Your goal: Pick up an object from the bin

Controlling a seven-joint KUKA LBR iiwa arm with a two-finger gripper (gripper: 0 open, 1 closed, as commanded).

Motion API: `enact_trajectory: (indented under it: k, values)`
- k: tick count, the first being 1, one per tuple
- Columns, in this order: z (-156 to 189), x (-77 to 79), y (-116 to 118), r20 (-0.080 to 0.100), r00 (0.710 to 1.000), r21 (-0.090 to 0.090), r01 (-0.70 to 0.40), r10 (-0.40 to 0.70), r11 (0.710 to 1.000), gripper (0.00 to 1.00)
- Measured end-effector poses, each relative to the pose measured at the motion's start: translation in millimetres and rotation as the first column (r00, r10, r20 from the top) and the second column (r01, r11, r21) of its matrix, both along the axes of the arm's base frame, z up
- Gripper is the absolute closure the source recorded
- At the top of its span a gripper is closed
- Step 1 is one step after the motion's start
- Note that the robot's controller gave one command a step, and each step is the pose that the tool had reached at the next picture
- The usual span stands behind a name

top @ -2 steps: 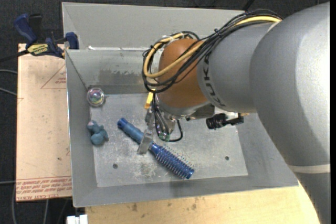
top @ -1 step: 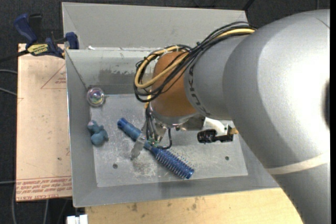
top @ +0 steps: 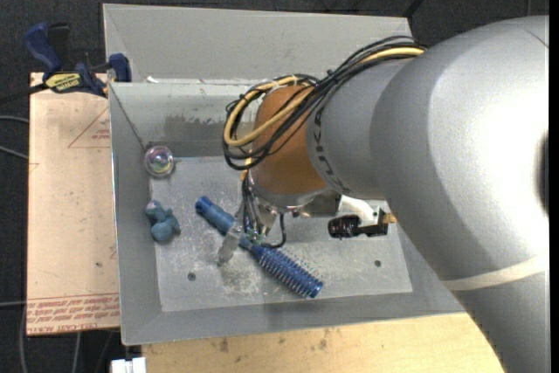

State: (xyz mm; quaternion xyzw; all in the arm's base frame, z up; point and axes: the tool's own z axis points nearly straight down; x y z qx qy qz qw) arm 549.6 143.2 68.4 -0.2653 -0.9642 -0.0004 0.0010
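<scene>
My gripper (top: 230, 250) is down at the middle of the bin floor, right against a blue hairbrush (top: 284, 268). The brush lies slantwise, its smooth handle pointing up-left and its bristled head down-right. The gripper meets it about where the handle joins the head, and the arm's orange cover hides the gripper's upper part. A small blue lump (top: 162, 224) lies to the left, well apart from the gripper.
A shiny, glassy ball (top: 159, 159) rests near the bin's far-left corner. To the right of the gripper, partly under the arm, lies a black-and-white thing with an orange bit (top: 357, 224). The floor around the brush is scuffed grey metal. The arm fills the right side.
</scene>
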Motion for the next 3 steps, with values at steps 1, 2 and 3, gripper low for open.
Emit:
enact_trajectory:
  k: [1, 2, 3]
  values:
    - [0.6, 0.3, 0.0, 0.001, 1.0, 0.001, 0.0, 0.0, 1.0, 1.0]
    - [58.1, 1.4, -0.1, 0.007, 1.0, 0.0, -0.001, 0.001, 1.0, 1.0]
    - [110.0, 2.8, 0.0, 0.007, 1.0, 0.0, -0.003, 0.003, 1.0, 1.0]
